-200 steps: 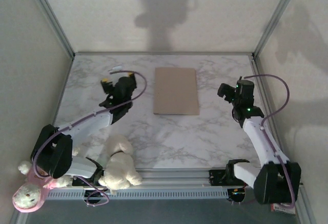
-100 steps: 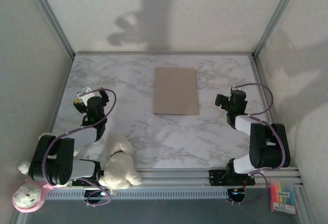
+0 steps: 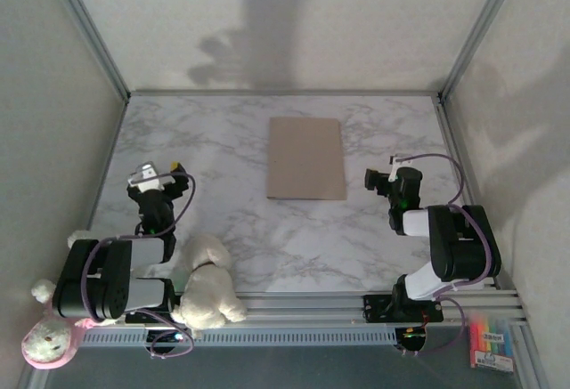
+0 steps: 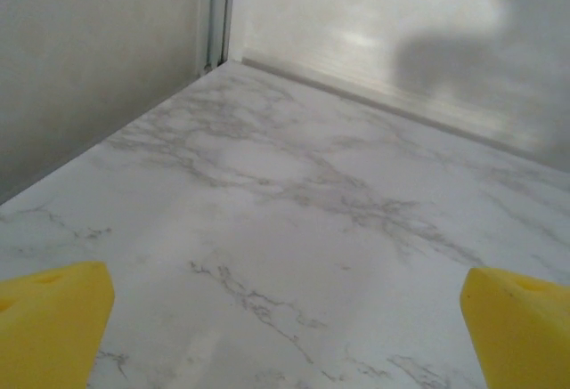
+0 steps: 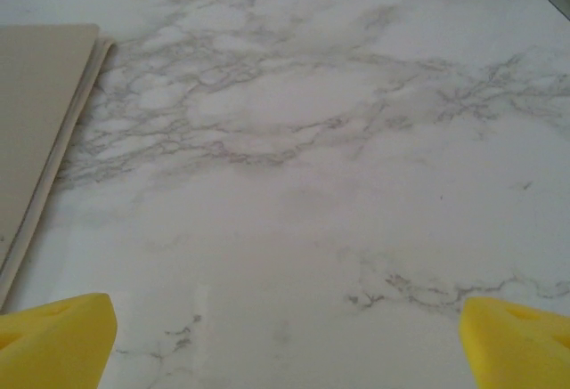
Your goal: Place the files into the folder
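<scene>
Top external: flat tan-brown cardboard folder (image 3: 306, 158), closed, lying centre-rear on the pale marble tabletop (image 3: 267, 247).
Left gripper (image 4: 285, 336) and right gripper (image 5: 285, 340): yellow-padded jaws spread wide, empty, flanking folder, apart from it.

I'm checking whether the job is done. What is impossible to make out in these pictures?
Whether the files are inside: top view, the shut cover of the folder hides its contents.
The folder's full outline: right wrist view, the left edge cuts it off.
Print on the colourful pack: top view, too small to read.
</scene>
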